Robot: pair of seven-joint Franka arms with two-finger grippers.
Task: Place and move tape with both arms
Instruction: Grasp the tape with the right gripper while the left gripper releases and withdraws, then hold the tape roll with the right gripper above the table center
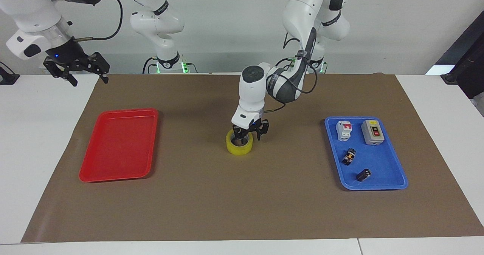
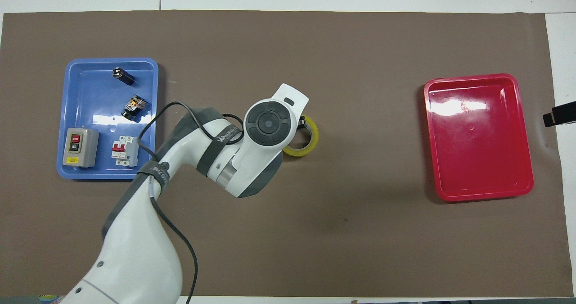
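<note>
The tape (image 1: 239,145), a yellow roll with a pale inner ring, lies flat on the brown mat near the table's middle. In the overhead view the left arm's wrist covers part of the tape (image 2: 310,142). My left gripper (image 1: 248,135) hangs just above the roll's rim on the side nearer the blue tray. It is open, with one finger over the hole and the other outside the ring, and it holds nothing. My right gripper (image 1: 74,72) waits in the air over the white table top at the right arm's end, open and empty. Only its tip (image 2: 558,115) shows from overhead.
An empty red tray (image 1: 119,145) lies on the mat toward the right arm's end. A blue tray (image 1: 378,166) toward the left arm's end holds a grey switch box (image 1: 372,132), a red-and-white breaker (image 1: 344,130) and two small dark parts.
</note>
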